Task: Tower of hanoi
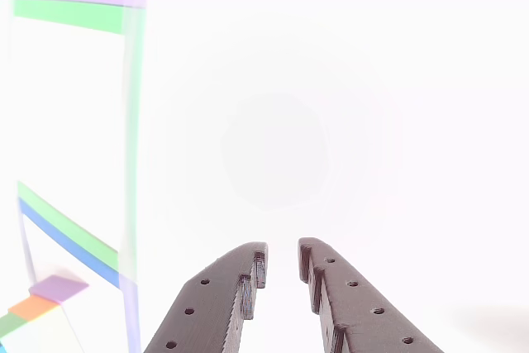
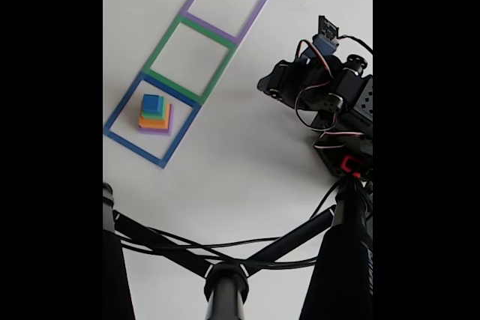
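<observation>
Off to my lower left, well apart, the tower of hanoi (image 2: 155, 115) sits stacked inside the blue outline (image 2: 120, 112). My gripper (image 1: 282, 264) hangs slightly parted and empty; nothing's started, so I reckon I must reach over for the small blue cube (image 2: 153, 103)

The other view rode behind the pincer (image 1: 282, 264), facing forward; the fixed view looked down; both shared the desk (image 2: 247, 155).
</observation>
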